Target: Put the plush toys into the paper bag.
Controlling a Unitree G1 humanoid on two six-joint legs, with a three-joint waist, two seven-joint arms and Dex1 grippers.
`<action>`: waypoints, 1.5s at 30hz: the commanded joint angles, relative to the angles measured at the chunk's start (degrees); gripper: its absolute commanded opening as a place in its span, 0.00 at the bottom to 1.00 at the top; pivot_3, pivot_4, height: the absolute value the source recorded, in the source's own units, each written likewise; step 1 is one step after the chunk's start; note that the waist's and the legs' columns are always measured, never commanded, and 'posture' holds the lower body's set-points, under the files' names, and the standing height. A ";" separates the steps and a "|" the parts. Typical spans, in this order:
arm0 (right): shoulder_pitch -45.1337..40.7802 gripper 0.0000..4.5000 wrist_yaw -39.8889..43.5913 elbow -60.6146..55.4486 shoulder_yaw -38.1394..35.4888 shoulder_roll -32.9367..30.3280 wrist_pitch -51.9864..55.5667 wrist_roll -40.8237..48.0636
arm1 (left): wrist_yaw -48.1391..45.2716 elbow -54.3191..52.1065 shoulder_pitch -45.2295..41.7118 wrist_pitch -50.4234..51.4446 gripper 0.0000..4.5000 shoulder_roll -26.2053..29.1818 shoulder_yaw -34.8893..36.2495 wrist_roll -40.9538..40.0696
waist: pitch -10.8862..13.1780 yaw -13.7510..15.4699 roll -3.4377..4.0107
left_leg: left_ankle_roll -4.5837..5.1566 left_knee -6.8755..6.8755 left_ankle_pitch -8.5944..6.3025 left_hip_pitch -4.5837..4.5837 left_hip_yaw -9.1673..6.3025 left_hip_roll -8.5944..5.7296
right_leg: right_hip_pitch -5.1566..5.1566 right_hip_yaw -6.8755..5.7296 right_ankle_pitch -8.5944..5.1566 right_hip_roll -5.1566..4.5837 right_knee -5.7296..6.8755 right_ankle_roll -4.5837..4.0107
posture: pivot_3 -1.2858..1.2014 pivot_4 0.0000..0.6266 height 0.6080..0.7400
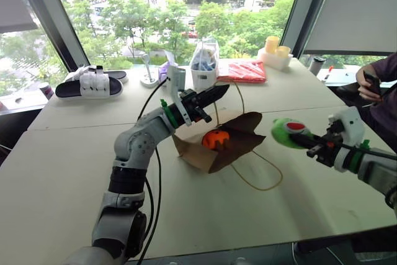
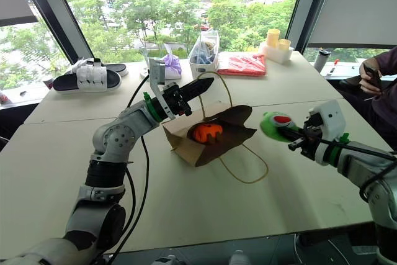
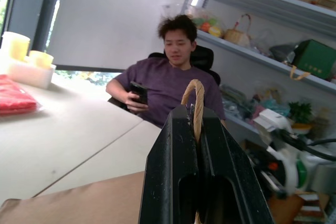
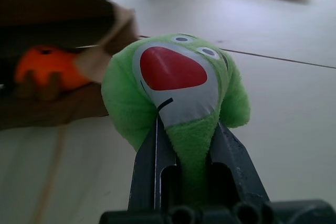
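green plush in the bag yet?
No, the green plush toy is pinched in the right gripper, held in the air beside the paper bag; the orange toy lies inside.

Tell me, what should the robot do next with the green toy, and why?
Probably carry it across to the bag's mouth. The right pincer grips the green toy beside the paper bag, the left pincer lifts a cord handle, and the orange toy already sits inside.

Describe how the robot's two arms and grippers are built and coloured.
Both arms are silver-grey jointed segments with black sections. A green ring circles each wrist, next to a white housing. A black cable runs along the left arm. The left gripper and right gripper each have two black fingers.
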 commanded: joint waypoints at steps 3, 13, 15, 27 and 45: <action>-4.26 0.01 -8.26 -3.95 5.06 7.22 2.81 3.63 | -2.12 -0.31 -2.09 -0.27 0.00 -0.87 -0.54 -1.55 | 0.00 0.64 0.00 | 0.02 0.49 -0.01 0.05 -0.01 0.14 | 0.35 -0.02 0.08 0.27 0.01 -0.12 | 0.52 0.24 1.00; -17.78 0.10 -11.01 14.02 23.15 14.81 -5.32 -10.07 | -0.28 -3.58 -1.43 1.72 0.00 -3.28 0.53 -5.10 | 0.00 0.48 0.01 | -0.11 0.54 0.05 -0.16 -0.17 0.09 | 0.09 0.02 0.16 0.28 0.02 -0.01 | 0.52 0.24 1.00; -19.11 0.30 -9.86 16.00 24.73 14.85 -6.37 -11.82 | 0.78 -4.05 -1.13 1.57 0.00 -3.30 0.68 -5.15 | 0.00 0.50 0.01 | -0.23 0.50 0.11 -0.20 -0.18 0.09 | -0.01 0.10 0.16 0.28 0.04 -0.01 | 0.52 0.24 1.00; -14.99 0.99 -2.26 6.45 14.51 9.17 -2.15 -4.45 | 2.47 -3.25 -0.37 0.19 0.00 -2.35 1.33 -3.71 | 0.00 0.77 0.00 | -0.01 0.46 -0.01 -0.23 -0.18 0.08 | -0.03 0.10 0.16 0.29 0.01 -0.01 | 0.52 0.24 1.00; 15.09 0.99 -11.96 4.13 -12.22 17.38 1.59 8.11 | 0.34 0.62 -2.19 -0.10 0.00 -1.09 1.78 -4.08 | -0.04 1.75 -0.02 | 0.11 0.51 -0.08 -0.13 0.05 0.13 | 0.09 0.16 0.17 0.34 0.03 -0.02 | 0.52 0.24 1.00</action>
